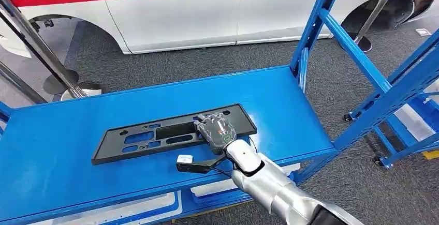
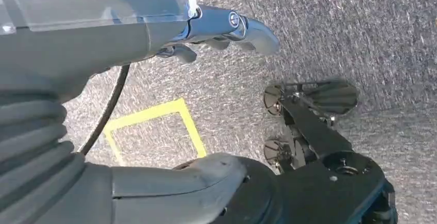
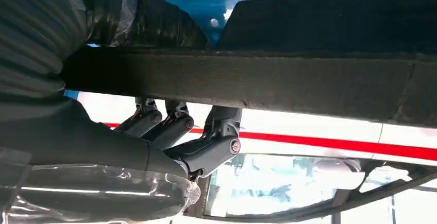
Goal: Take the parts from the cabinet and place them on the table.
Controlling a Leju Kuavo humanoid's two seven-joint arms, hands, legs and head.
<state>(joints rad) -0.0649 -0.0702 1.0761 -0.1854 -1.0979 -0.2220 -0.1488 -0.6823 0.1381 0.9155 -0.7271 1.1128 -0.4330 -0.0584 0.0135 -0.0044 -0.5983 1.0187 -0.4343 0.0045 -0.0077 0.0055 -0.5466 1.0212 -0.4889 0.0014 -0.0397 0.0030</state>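
Black plastic panel (image 1: 173,133), long and flat with several cut-out slots, was over the blue table (image 1: 62,147), its length running across the top from the near left toward the far right. Its right end sat under the right hand (image 1: 217,130), which held it with the silver arm reaching in from the near edge. In the right wrist view the hand's dark fingers (image 3: 175,126) curled over the far edge of the panel (image 3: 309,87) while the thick thumb side lay against the underside, so the hand gripped that end of the panel. The panel was raised off the tabletop where the hand gripped it.

Under the table top, a lower blue shelf (image 1: 155,209) held pale flat pieces, too cut off to tell apart.

Left hand (image 2: 216,33) hung over grey carpet (image 2: 360,23) with a yellow taped square (image 2: 152,131) below it; its fingers were loosely curled with nothing in them.

Behind the table stood a white vehicle (image 1: 171,13) with a red stripe, and a blue rack frame (image 1: 372,80) rose at the right.
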